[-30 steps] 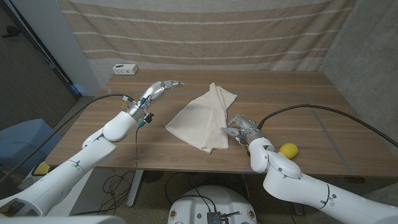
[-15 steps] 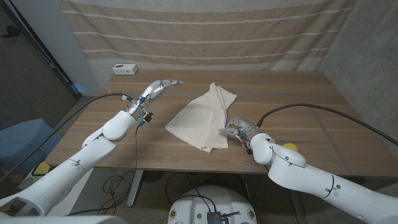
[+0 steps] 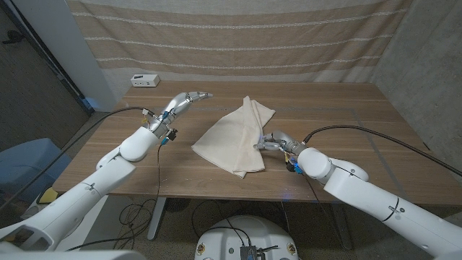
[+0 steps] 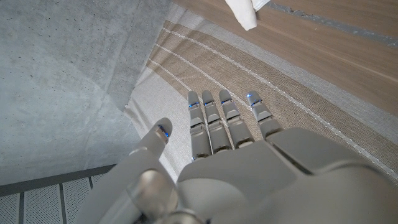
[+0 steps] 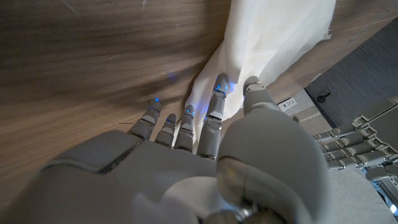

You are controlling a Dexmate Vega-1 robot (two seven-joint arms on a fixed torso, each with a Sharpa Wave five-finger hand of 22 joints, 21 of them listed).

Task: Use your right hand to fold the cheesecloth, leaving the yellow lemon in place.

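One wooden table [image 3: 346, 108] carries one cheesecloth [image 3: 231, 133], a cream sheet lying folded near the middle, its long shape running from the far centre toward the near edge. Behind the table hangs one striped curtain [image 3: 238, 36]. Two robot arms come in over the table. The left hand [image 3: 186, 102] is raised above the table's left part, well apart from the cloth, its fingers straight and slightly spread, holding nothing; the left wrist view shows the same stretched fingers [image 4: 217, 121] against the curtain and a corner of the cheesecloth beyond them. The right hand [image 3: 273, 141] is at the cloth's right edge, near its near corner. In the right wrist view its fingers [image 5: 214, 109] reach forward with the tips on or at the cloth's edge and the thumb beside them; whether cloth is pinched between them I cannot tell. One small white box [image 3: 145, 80] sits at the far left corner of the table.
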